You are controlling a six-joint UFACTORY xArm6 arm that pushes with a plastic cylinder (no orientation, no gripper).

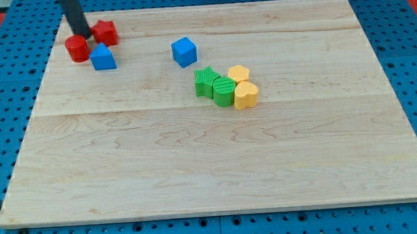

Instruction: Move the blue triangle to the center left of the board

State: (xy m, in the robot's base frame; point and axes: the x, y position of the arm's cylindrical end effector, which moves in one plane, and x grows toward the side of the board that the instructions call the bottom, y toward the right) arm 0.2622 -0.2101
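Fig. — Rod tip among the upper-left cluster. My tip (86,35) (a plain rod w/ no jaws, so nothing to open, close or grip) sits on the board (197,168) between two red blocks: the red cylinder (77,48) just beside it at approx. 7 o'clock, the red star-like block (105,32) just beside it at 3 o'clock; whether it touches either cannot be told. The blue triangle (102,57), the task's block, lies near the tip at approx. 5 o'clock, close against the red cylinder's right side, near the board's upper-left corner. Farther out, at 4 o'clock from the tip: a blue cube (183,51), well apart; beyond it a tight group of two green blocks (215,84) and two yellow blocks (243,86) near mid-board.

Step in hand (judged): positioning behind the triangle. Target lies toward 6–7 o'clock from the block, so the tip wants to contact its 12 o'clock face, centred, w/o dragging the cylinder along; an off-centre push prob. spins the wedge aside.
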